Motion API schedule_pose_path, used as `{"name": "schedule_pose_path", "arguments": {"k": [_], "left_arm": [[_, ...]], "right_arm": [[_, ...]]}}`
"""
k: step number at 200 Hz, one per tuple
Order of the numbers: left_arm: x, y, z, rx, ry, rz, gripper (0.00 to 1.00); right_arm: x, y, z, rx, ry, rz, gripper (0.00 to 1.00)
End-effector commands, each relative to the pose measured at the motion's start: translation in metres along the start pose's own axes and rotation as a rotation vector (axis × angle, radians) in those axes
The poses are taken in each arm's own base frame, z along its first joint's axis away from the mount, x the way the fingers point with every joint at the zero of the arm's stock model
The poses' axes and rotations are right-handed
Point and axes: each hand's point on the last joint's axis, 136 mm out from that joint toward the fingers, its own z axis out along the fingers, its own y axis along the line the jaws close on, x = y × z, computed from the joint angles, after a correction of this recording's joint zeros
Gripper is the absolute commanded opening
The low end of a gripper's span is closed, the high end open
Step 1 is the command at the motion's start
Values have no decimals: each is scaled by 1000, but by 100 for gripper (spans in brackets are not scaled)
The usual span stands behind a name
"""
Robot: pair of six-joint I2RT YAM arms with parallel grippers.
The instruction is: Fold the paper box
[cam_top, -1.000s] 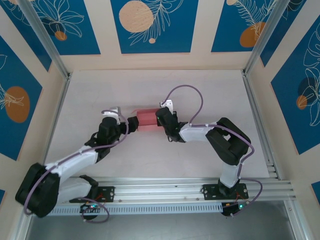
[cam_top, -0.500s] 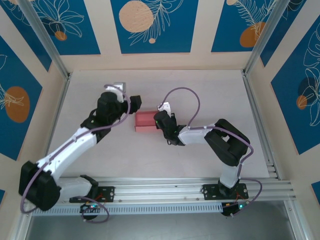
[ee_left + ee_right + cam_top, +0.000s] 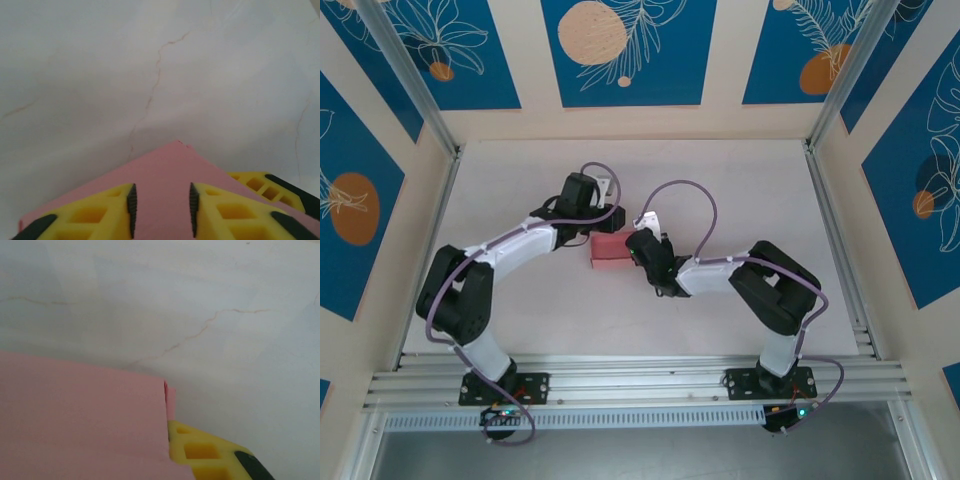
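Observation:
The paper box [image 3: 608, 250] is a small salmon-pink block lying on the white table [image 3: 740, 190] between the two arms. My left gripper [image 3: 613, 217] reaches over its far edge from the left. In the left wrist view the left gripper [image 3: 161, 202] has its jaws a narrow gap apart over the flat pink top of the paper box [image 3: 165, 170], with nothing pinched between the pads. My right gripper [image 3: 638, 247] is at the box's right end. One of its yellow fingers [image 3: 207, 455] lies against the side of the paper box [image 3: 80, 420], beside a small pink tab [image 3: 171, 401]. The box hides the other finger.
Aluminium rails [image 3: 640, 378] run along the near edge, and upright posts [image 3: 420, 90] stand at the back corners. Bare table lies beyond and to the right of the box. A finger [image 3: 272, 189] of the right gripper shows past the box's edge in the left wrist view.
The left arm has swung from the box's left end round to its far side, and its jaws have narrowed from wide open. The right gripper has stayed at the box's right end.

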Motion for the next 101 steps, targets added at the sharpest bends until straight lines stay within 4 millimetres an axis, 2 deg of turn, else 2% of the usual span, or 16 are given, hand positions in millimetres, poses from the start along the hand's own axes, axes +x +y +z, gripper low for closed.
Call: {"name": "schedule_pose_path", "arguments": {"k": [1, 72, 101], "left_arm": [[1, -10, 2, 62, 0, -31, 31], [43, 13, 26, 42, 18, -143, 25], [50, 19, 31, 21, 29, -146, 24]], "right_arm": [[29, -11, -9, 34, 86, -84, 19], [35, -12, -32, 57, 107, -101, 47], [34, -9, -44, 50, 116, -112, 59]]}}
